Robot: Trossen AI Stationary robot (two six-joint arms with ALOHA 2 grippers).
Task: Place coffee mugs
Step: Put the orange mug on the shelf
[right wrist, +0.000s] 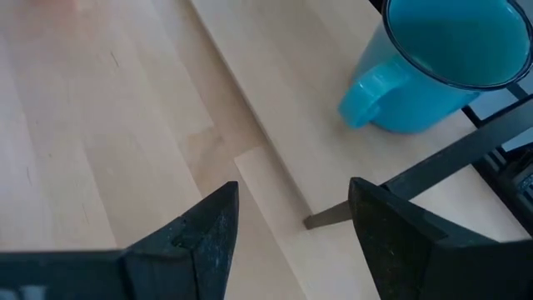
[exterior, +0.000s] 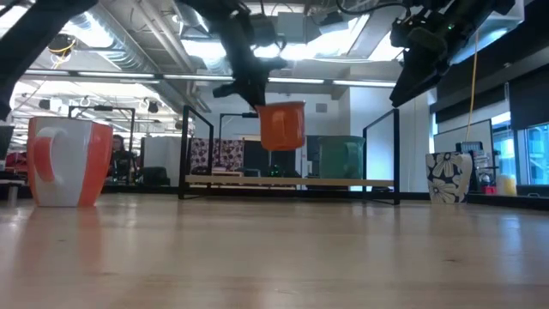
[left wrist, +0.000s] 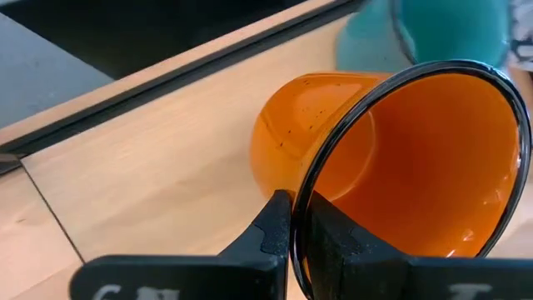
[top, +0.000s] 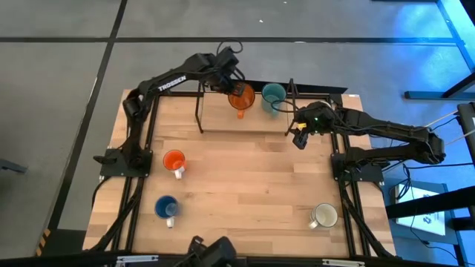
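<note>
Near the top centre of the high view, the left gripper (top: pixel 236 89) is clamped on the rim of a glossy orange ceramic mug (top: pixel 241 98), carrying it tilted above the light wooden shelf (exterior: pixel 292 181) of the black wire rack (top: pixel 199 111). The mug's release spot seems to lie directly below, just left of the teal handled mug (top: pixel 273 95) already on the shelf. The right gripper (top: pixel 299 138), fingers apart and empty, hangs right of centre, nearer the teal mug.

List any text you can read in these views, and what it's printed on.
"TROSSEN": white letters on the left arm's dark upper link, high view.
White marks on the left gripper's body, left wrist view: cut off, unreadable.
Flower pattern on the white mug, low view: no words.
Nothing else is legible.
</note>
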